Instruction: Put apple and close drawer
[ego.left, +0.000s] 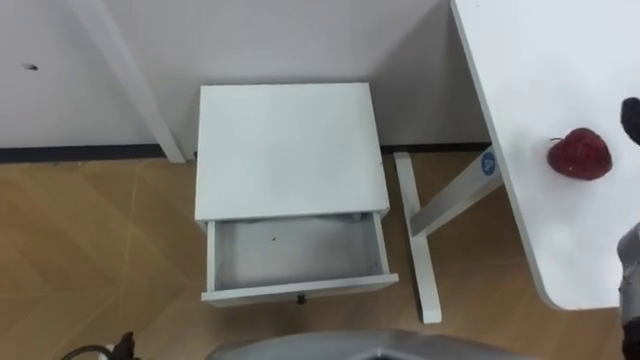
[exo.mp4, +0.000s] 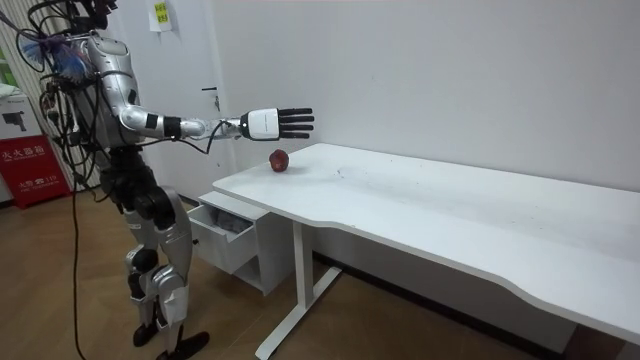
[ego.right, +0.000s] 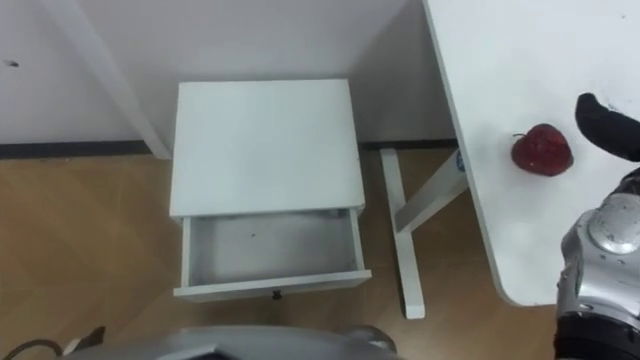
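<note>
1. Desk (exo.mp4: 450, 210): white, to the robot's right.
2. Cabinet (ego.left: 290, 150): stands by the desk's end edge, with its drawer (ego.left: 300, 288) pulled open.
3. Right robot hand (exo.mp4: 280, 122): fingers straight and apart, held out over the desk.
4. Apple (ego.left: 580, 153): red, lying near that end edge, just beside the robot hand.

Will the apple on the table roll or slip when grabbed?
Round and resting on the smooth white table near its edge, the apple could probably roll if nudged. It looks firm, likely safe to squeeze with the open right hand.

We've got a shiny silver body with dark cables all over, and behind the black fingers (exo.mp4: 297, 121) a white-backed right hand (exo.mp4: 262, 123).
</note>
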